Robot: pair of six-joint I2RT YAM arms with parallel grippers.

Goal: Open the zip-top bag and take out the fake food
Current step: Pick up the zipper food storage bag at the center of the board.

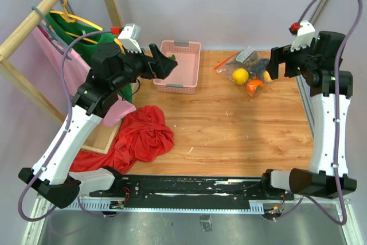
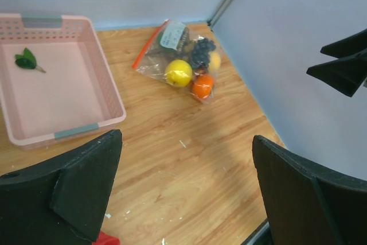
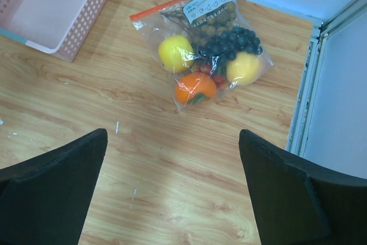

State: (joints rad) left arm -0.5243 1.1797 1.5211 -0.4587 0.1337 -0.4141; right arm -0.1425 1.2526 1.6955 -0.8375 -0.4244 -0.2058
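Both my left gripper (image 2: 186,176) and right gripper (image 3: 172,182) stand wide apart, holding nothing, poised above the table (image 1: 229,130) for approach. The bag (image 3: 209,12) lies flat near the far right corner, apparently sealed, food (image 3: 176,53) inside, strip (image 3: 163,5) facing the basket (image 2: 112,93).

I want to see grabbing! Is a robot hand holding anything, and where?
Nothing is held: left gripper and right gripper are open and empty, away from the clear crinkly plastic zip-top bag.
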